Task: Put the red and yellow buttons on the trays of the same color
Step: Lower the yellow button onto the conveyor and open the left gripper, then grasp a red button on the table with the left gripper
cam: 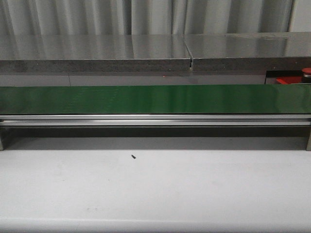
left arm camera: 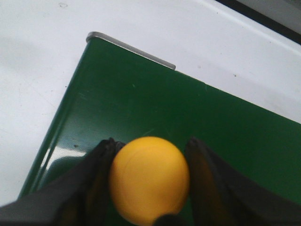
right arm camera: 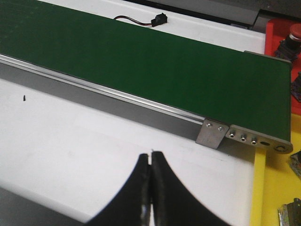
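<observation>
Green belt (cam: 155, 99) crosses white table (cam: 155, 189); left jaws (left arm camera: 150, 181) grasping yellow button (left arm camera: 149, 186), right jaws (right arm camera: 151, 162) clenched, empty

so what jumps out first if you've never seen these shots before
The yellow button gripped between the left gripper's fingers, held over the end of the green belt. Next, that long glossy belt crossing the whole front view. The right gripper is shut and empty over the white table, with a red tray past the belt's end.

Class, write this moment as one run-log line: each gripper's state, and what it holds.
left gripper: half open, holding yellow button, over green belt | right gripper: shut, empty, above white table
</observation>
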Robot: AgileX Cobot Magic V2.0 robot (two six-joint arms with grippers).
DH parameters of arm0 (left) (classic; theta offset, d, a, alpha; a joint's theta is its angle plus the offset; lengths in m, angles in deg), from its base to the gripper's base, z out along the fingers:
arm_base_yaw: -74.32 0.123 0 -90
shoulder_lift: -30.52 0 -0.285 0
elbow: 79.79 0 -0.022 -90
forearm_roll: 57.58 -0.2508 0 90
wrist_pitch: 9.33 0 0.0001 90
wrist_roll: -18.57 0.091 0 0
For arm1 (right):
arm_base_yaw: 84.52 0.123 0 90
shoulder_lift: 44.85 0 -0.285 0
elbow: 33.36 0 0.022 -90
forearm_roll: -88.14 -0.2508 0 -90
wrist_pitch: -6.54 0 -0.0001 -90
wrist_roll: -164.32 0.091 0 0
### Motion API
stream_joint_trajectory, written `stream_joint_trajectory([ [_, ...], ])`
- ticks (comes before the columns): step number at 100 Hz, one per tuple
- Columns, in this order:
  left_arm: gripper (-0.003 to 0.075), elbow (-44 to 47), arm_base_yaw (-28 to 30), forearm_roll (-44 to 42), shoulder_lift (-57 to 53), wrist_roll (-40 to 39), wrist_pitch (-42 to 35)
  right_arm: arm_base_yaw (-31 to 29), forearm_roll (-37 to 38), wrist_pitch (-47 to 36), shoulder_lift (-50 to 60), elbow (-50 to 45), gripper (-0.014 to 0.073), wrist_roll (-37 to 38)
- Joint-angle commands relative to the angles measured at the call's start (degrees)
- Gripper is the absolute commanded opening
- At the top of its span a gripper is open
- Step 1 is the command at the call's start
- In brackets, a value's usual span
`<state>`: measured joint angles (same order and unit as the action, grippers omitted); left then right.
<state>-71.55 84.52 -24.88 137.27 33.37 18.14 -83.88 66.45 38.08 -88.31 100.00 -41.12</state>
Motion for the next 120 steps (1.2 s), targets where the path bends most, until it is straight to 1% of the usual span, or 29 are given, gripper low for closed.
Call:
stream_joint_trajectory([
  [1, 0.0538, -1.2, -0.2, 3.1, -2.9, 1.9, -2.2, 0.1, -0.6, -3.3, 0.2, 1.6, -0.0097, -0.1],
  [6, 0.0670, -1.6, -0.2, 4.6, -2.9, 2.6, -1.4, 0.1, -0.6, -3.3, 0.2, 1.6, -0.0097, -0.1],
  [11, 0.0724, -2.2, -0.2, 5.7, -2.9, 3.3, -0.4, 0.1, -0.6, -3.3, 0.2, 1.6, -0.0097, -0.1],
  [21, 0.0665, -4.3, -0.2, 6.1, -3.1, 3.8, 0.8, 0.1, -0.6, -3.3, 0.2, 1.6, -0.0097, -0.1],
  [29, 0.0637, -7.1, 0.2, 5.8, -3.4, 3.8, 0.9, 0.1, -0.6, -3.3, 0.2, 1.6, -0.0097, -0.1],
  [43, 0.0636, -12.4, 3.3, 4.5, -2.9, 3.8, 4.7, 0.1, -0.6, -3.3, 0.2, 1.6, -0.0097, -0.1],
  [52, 0.0636, -14.2, 6.3, 3.2, -1.9, 3.8, 5.2, 0.1, -0.6, -3.3, 0.2, 1.6, -0.0097, -0.1],
  [71, 0.0630, -15.2, 13.0, 1.5, 3.3, 3.7, 6.8, 0.1, -0.6, -3.3, 0.2, 1.6, -0.0097, -0.1],
  [81, 0.0630, -15.7, 14.9, -1.1, 7.7, 3.7, 8.5, 0.1, -0.6, -3.3, 0.2, 1.6, -0.0097, -0.1],
  [96, 0.0630, -18.2, 15.7, -5.1, 13.4, 3.7, 6.7, 0.1, -0.6, -3.3, 0.2, 1.6, -0.0097, -0.1],
  [120, 0.0630, -24.7, 15.7, -5.4, 17.3, 3.7, 1.8, 0.1, -0.6, -3.3, 0.2, 1.6, -0.0097, -0.1],
])
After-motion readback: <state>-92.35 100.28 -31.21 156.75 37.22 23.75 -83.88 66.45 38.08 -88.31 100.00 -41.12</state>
